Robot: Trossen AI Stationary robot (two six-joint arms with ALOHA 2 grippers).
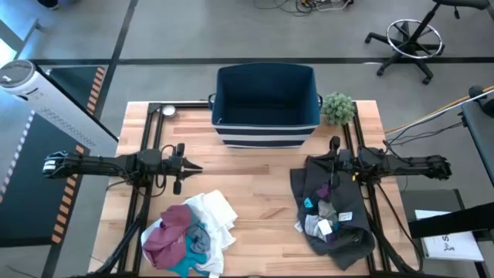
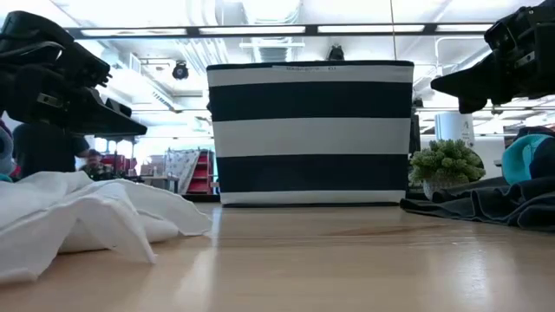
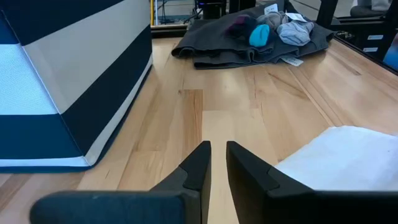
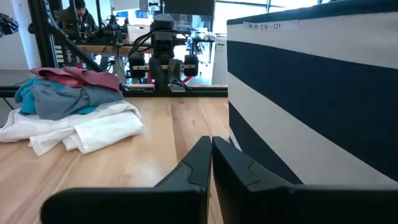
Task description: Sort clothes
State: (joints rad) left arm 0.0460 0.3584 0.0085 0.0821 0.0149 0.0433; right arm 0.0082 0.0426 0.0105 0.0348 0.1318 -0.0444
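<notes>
At the back of the table [image 1: 255, 174] sits the bin [image 1: 266, 104], navy with white stripes, and from above its inside shows only dark lining with nothing in it. A small green plant [image 1: 338, 107] stands just beside its right end. There is a short line of writing along the bin's top band, seen in the right wrist view, but it is too small to read with any confidence. Now the clothes, in two heaps. On the left, near the front edge, a crumpled white garment [image 1: 218, 217] lies spread out with a maroon piece [image 1: 171, 230], a grey piece [image 1: 199, 241] and a teal-blue piece [image 1: 185, 264] bunched on top of it. On the right, a large dark grey garment [image 1: 345, 210] sprawls in loose folds, carrying a small teal-blue piece [image 1: 309, 203] and a light grey bundle [image 1: 319, 224] with a white tag. The left gripper [image 1: 194, 165] hangs above bare wood between the bin and the white heap, fingers nearly together with a thin gap, holding nothing. The right gripper [image 1: 333, 144] sits over the far edge of the dark grey garment, fingers pressed together, empty.
</notes>
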